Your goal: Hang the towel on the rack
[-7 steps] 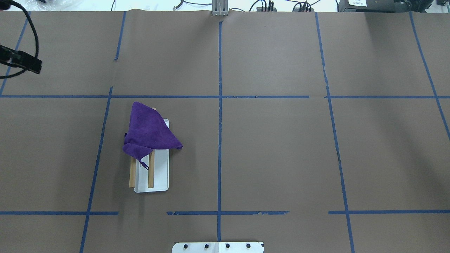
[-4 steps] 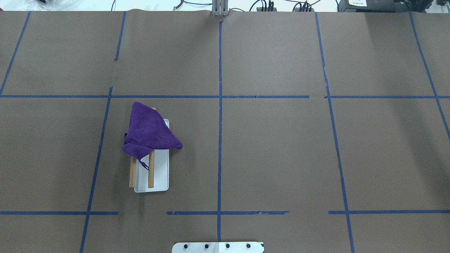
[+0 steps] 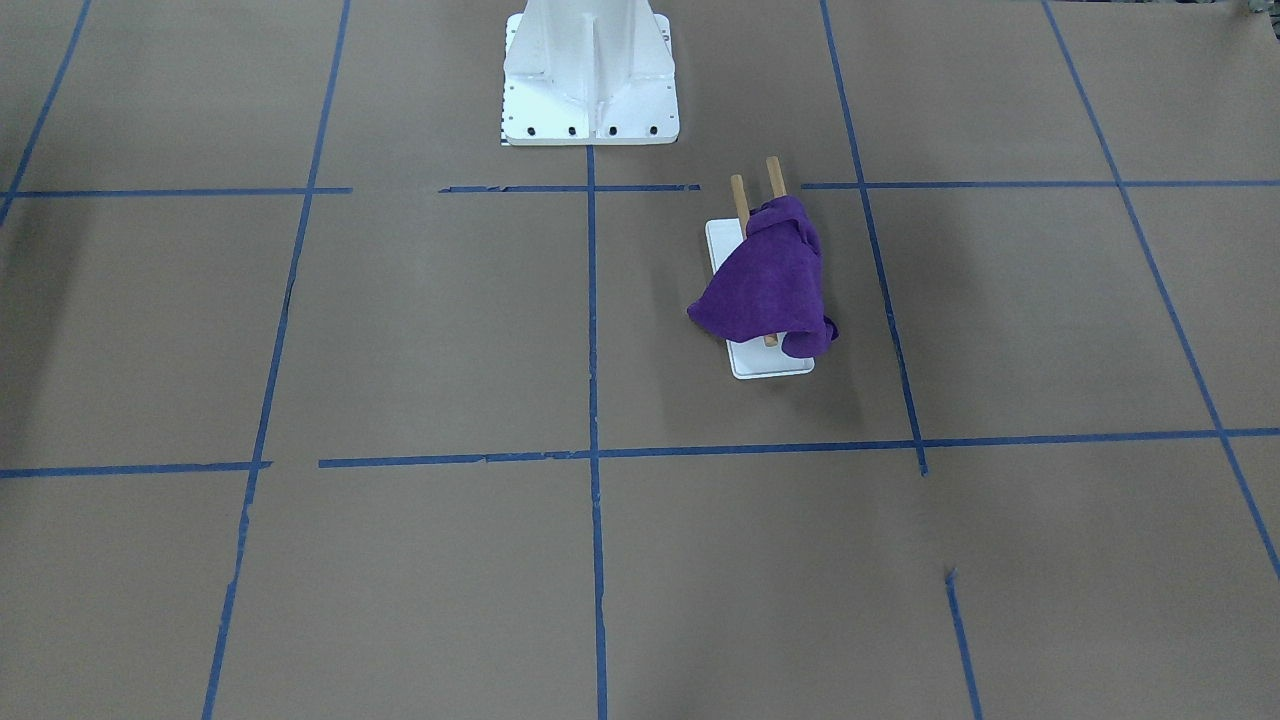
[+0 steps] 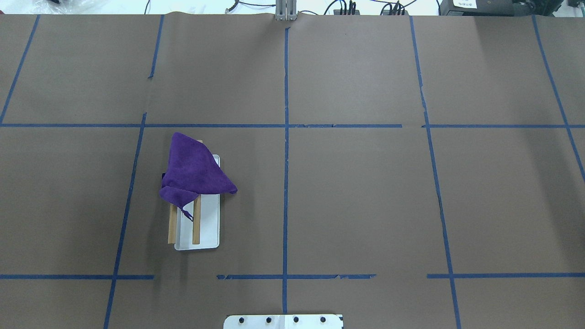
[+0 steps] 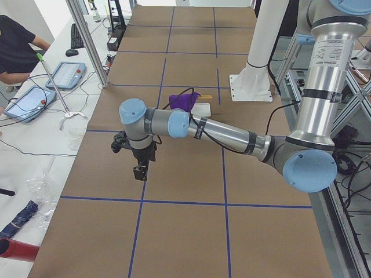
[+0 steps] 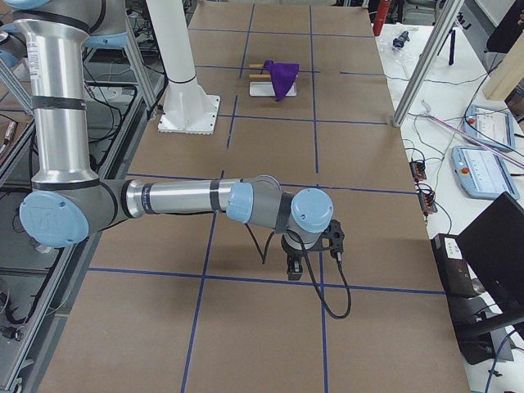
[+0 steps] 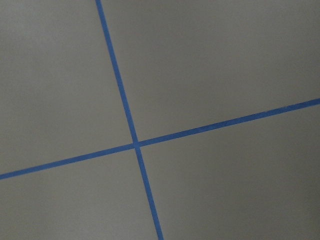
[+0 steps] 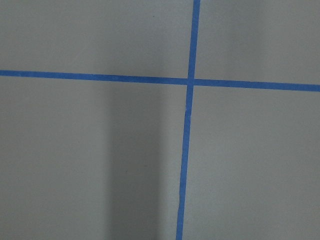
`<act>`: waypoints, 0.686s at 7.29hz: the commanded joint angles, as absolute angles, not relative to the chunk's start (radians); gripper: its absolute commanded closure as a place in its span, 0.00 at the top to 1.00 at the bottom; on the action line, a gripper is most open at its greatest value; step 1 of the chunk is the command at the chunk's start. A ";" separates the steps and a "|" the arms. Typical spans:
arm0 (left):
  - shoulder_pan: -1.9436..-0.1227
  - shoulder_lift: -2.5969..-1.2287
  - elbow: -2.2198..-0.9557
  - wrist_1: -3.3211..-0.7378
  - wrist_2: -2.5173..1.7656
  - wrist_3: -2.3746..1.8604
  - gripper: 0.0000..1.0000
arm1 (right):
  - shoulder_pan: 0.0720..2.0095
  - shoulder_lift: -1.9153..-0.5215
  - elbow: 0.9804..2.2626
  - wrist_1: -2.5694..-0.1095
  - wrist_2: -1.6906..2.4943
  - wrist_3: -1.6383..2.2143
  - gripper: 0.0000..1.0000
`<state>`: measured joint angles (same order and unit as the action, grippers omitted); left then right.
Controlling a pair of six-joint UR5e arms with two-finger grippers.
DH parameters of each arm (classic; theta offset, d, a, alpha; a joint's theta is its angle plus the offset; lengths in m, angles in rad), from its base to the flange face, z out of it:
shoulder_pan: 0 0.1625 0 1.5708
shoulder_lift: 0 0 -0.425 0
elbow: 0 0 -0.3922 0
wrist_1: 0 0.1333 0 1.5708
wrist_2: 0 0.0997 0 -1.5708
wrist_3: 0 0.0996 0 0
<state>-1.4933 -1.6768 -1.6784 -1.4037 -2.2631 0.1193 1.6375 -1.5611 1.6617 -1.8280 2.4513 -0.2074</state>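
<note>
The purple towel [image 4: 194,171] lies draped over the far end of the rack's two wooden dowels [image 4: 172,226], one corner hanging past the white base [image 4: 208,228]. It also shows in the front view [image 3: 765,285] and, small, in both side views [image 5: 184,101] [image 6: 284,75]. The near ends of the dowels [image 3: 772,175] are bare. My left gripper [image 5: 139,172] shows only in the left side view, low over the table's left end, far from the rack; I cannot tell whether it is open. My right gripper [image 6: 293,268] shows only in the right side view, over the right end; I cannot tell its state either.
The white bolted robot pedestal [image 3: 590,70] stands at the table's near middle edge [image 4: 283,321]. Blue tape lines [image 4: 286,137] grid the brown paper table. An operator [image 5: 14,49], tablets [image 5: 64,74] and an aluminium post [image 5: 87,40] are off the far edge.
One second ago my left gripper showed at the overhead view's upper left edge; it has since left that view. The towel and rack have not moved.
</note>
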 commanded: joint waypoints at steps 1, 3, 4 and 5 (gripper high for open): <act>-1.497 -1.591 -1.594 -1.549 -2.331 0.103 1.00 | 1.638 -1.565 1.664 -1.821 2.453 -0.187 1.00; -1.497 -1.595 -1.603 -1.543 -2.333 0.037 1.00 | 1.638 -1.565 1.664 -1.821 2.454 -0.176 1.00; -1.497 -1.592 -1.608 -1.543 -2.332 0.023 1.00 | 1.638 -1.565 1.661 -1.821 2.453 -0.176 1.00; -1.508 -1.591 -1.629 -1.540 -2.329 0.021 1.00 | 1.638 -1.563 1.661 -1.818 2.451 -0.176 1.00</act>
